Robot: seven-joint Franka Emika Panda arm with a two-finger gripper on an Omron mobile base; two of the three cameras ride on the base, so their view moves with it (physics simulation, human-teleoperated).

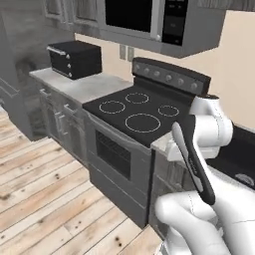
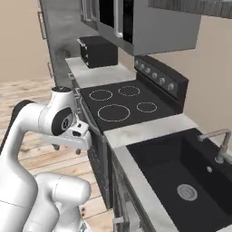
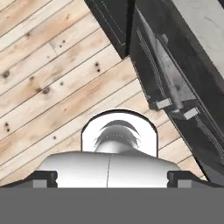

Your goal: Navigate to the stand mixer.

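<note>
1 black stove (image 1: 142,112) w/ 4 burner rings, 1 black toaster oven (image 1: 74,59) at 10 o'clock on the grey surface (image 1: 87,85), 1 microwave (image 1: 149,20) above, 1 sink (image 2: 181,176) w/ 1 faucet (image 2: 220,145). No readable labels. Claw (image 2: 65,148) hangs folded by the arm; fingers apart. Hand cam faces wood floor (image 3: 48,65).

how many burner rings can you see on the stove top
4, all on the black cooktop: a large ring front centre, a smaller one front left, one back left and one back right. None looks hidden.
</note>
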